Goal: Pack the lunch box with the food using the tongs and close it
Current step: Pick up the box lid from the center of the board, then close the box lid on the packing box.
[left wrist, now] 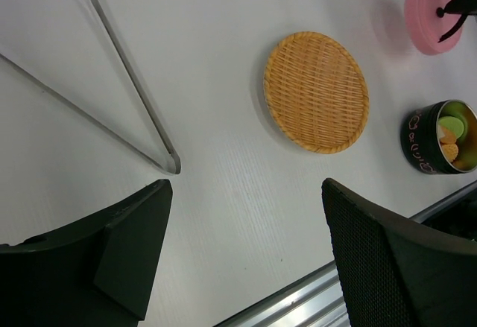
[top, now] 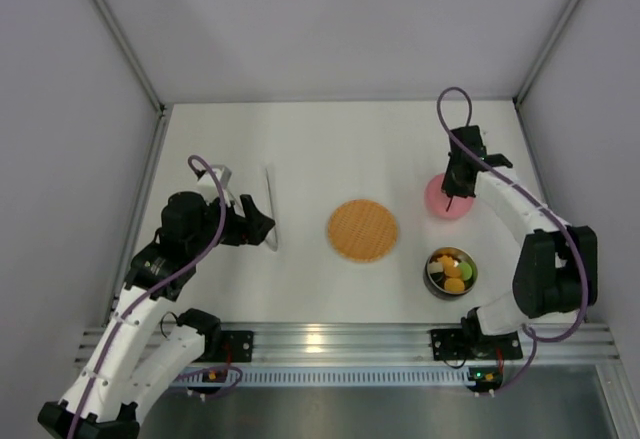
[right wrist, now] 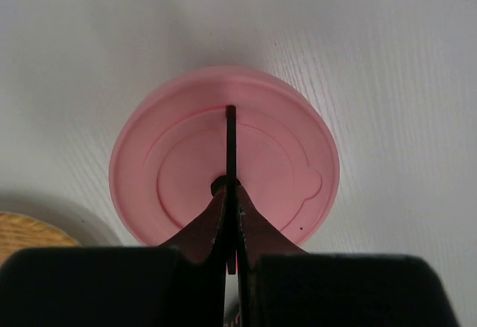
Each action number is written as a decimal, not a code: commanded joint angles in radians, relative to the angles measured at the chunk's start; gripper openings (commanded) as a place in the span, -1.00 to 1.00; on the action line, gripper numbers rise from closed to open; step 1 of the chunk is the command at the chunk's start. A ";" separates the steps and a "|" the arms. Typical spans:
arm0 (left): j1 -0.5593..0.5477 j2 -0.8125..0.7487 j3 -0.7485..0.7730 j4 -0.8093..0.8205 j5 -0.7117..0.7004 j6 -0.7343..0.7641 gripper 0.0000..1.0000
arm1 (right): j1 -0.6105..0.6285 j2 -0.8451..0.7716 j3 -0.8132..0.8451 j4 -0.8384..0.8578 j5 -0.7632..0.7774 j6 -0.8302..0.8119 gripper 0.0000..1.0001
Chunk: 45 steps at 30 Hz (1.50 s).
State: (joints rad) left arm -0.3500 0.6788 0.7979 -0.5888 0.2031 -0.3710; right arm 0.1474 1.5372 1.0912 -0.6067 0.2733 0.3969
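The lunch box [top: 434, 277], a small round steel container [left wrist: 417, 137], stands at the front right with the food [top: 453, 269], orange, yellow and green pieces [left wrist: 452, 132], inside it. Its pink lid [top: 436, 199] hangs above the table just behind it [left wrist: 423, 10]. My right gripper [top: 451, 197] points down onto the lid's centre [right wrist: 186, 163], its jaws shut [right wrist: 232, 187] on a thin dark strip standing up from the lid. The tongs [top: 271, 209] lie on the table at the left [left wrist: 127, 81]. My left gripper [left wrist: 246, 189] hovers open above their joined end, holding nothing.
A flat round woven orange mat [top: 362, 230] lies mid-table between the tongs and the lunch box [left wrist: 316, 92]; its edge shows in the right wrist view [right wrist: 22, 234]. Grey walls enclose the table, and an aluminium rail [top: 340, 339] runs along the near edge.
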 commanded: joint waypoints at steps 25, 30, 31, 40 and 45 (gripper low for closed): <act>-0.003 -0.018 -0.005 0.003 -0.051 0.004 0.73 | -0.016 -0.649 -0.042 -0.654 -0.065 0.128 -1.00; -0.003 -0.021 -0.003 0.003 -0.057 0.004 0.73 | -0.014 -0.644 -0.080 -0.676 -0.069 0.122 -1.00; -0.003 -0.021 -0.005 0.003 -0.059 0.004 0.73 | -0.014 -0.634 -0.083 -0.682 -0.072 0.123 -1.00; -0.004 -0.022 -0.003 0.003 -0.060 0.004 0.73 | -0.014 -0.594 -0.140 -0.614 -0.125 0.135 -1.00; -0.004 -0.021 -0.005 0.003 -0.062 0.004 0.73 | -0.014 -0.583 -0.165 -0.588 -0.126 0.135 -1.00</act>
State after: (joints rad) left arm -0.3500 0.6678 0.7944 -0.5987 0.1547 -0.3710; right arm 0.1474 0.9558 0.9295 -1.2266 0.1581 0.5213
